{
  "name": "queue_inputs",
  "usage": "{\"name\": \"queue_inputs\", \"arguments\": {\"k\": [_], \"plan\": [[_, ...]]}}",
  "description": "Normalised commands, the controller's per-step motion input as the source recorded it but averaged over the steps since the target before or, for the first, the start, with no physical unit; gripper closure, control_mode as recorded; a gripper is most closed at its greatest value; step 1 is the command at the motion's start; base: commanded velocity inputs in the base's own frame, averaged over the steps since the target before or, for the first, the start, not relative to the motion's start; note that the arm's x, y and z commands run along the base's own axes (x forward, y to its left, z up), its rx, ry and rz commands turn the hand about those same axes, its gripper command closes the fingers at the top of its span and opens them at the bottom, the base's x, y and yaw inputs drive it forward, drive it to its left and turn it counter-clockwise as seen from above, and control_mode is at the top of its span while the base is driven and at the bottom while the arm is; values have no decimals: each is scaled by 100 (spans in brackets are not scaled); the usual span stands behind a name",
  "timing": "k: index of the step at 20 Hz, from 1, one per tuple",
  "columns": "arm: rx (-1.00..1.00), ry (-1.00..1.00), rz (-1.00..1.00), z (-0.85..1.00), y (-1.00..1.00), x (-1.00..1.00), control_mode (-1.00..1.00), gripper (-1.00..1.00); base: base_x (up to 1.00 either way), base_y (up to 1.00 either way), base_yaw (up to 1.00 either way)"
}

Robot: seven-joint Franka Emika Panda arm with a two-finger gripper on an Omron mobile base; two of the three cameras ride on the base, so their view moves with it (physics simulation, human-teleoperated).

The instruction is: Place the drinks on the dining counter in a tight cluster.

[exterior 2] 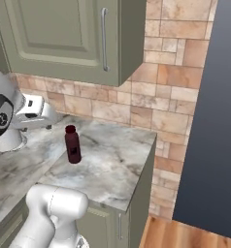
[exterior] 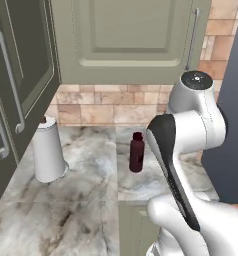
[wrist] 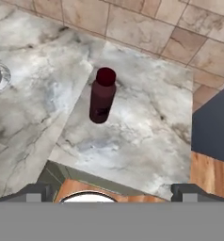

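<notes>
Gripper open wide, empty, hovering above counter edge. Beyond it, maroon bottle stands upright on marble counter near brick wall. Probably rigid, smooth, slippery; grasp mid-body, below cap.

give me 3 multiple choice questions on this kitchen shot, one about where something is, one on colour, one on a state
1. Where does the maroon bottle stand?
A. on the marble counter by the brick wall
B. on the wooden floor
C. inside a cabinet

2. What colour is the paper towel roll?
A. blue
B. white
C. black

3. How is the gripper?
A. shut on the bottle
B. shut on nothing
C. open, holding nothing

Answers:
1 A, both base views show it upright on the counter, below the wall cabinet.
2 B, the left base view shows a white roll left of the bottle.
3 C, in the hand view the finger tips sit wide apart, with the bottle well beyond them.
</notes>
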Motion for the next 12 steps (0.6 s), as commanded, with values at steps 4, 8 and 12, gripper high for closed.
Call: {"name": "queue_inputs", "arguments": {"k": [4, 8, 12], "plan": [[21, -11, -21, -8, 44, 41, -100, -100, 0, 0, 0], [31, -3, -15, -11, 3, 64, -100, -100, 0, 0, 0], [12, 10, -2, 1, -44, 72, -100, -100, 0, 0, 0]]}}
